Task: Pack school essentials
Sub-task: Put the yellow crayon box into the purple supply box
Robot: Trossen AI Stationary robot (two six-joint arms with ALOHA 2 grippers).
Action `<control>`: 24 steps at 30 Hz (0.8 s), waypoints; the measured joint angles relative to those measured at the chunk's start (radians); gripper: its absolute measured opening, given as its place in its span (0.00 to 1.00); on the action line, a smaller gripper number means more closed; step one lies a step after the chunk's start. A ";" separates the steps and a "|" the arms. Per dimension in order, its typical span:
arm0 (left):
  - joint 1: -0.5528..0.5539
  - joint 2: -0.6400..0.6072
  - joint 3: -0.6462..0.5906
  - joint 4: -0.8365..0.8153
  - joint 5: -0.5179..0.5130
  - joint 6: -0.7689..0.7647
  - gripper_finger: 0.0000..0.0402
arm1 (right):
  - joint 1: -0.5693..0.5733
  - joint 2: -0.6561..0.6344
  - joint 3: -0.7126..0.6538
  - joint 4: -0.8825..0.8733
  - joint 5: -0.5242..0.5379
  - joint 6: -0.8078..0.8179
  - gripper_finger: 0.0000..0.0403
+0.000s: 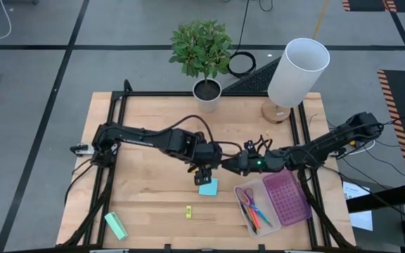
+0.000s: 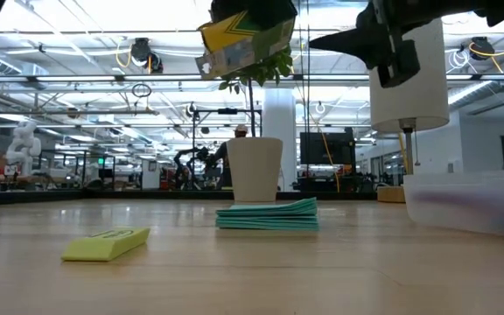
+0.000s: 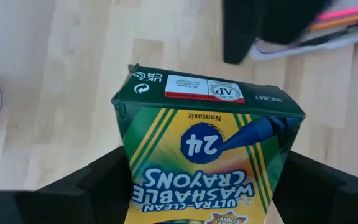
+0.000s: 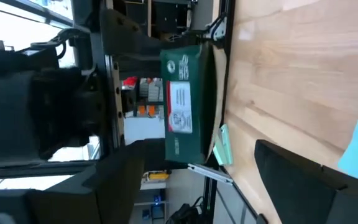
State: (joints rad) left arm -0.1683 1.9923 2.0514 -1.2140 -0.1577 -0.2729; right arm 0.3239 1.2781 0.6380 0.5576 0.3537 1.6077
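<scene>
Left gripper [image 1: 204, 171] is clamped on the crayon box [image 3: 207, 149], one finger on each narrow side, flap end pointing away from the wrist. Box is held well above the table, over the sticky-note pad [image 1: 208, 186]; the low view shows it tilted high above the pad.

Right gripper [image 1: 239, 163] sits just beside the box on its tray side, fingers pointed at it. Right wrist view shows its dark fingers spread apart with nothing between them and the box's green end face ahead. Looks like a handover setup, or just waiting; can't tell which.

Handling, my read: thin cardboard carton, light, stiff along the edges but the broad faces will dent if squeezed hard. Printed surface is fairly slick. Best hold is across the narrow sides mid-length, as now; avoid the flap end, which could pop open.

Further out from the jaws: clear tray [image 1: 239, 218] lies beyond the right gripper, toward the table's front edge, with scissors [image 1: 245, 199] and pencils [image 1: 256, 211] already in it and a purple lid [image 1: 286, 197] alongside. Small yellow piece [image 1: 188, 211] and mint-green block [image 1: 116, 225] lie on the table [image 1: 146, 119], well apart from both grippers.
</scene>
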 joint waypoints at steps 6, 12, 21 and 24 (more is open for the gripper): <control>0.001 0.016 0.001 0.056 -0.001 0.027 0.78 | -0.024 0.026 0.000 0.038 -0.020 -0.008 0.74; 0.000 0.039 0.000 0.051 0.006 0.028 0.78 | -0.039 0.034 0.000 0.065 -0.019 -0.023 0.74; 0.005 0.053 0.000 0.133 0.022 0.037 0.78 | -0.057 0.035 0.000 0.022 -0.045 -0.026 0.70; 0.013 0.053 0.000 0.139 0.022 0.036 0.78 | -0.057 0.035 0.000 0.021 -0.044 -0.031 0.68</control>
State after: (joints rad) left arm -0.1555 2.0449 2.0514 -1.0748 -0.1361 -0.2372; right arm 0.2672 1.3128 0.6376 0.5791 0.3096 1.5769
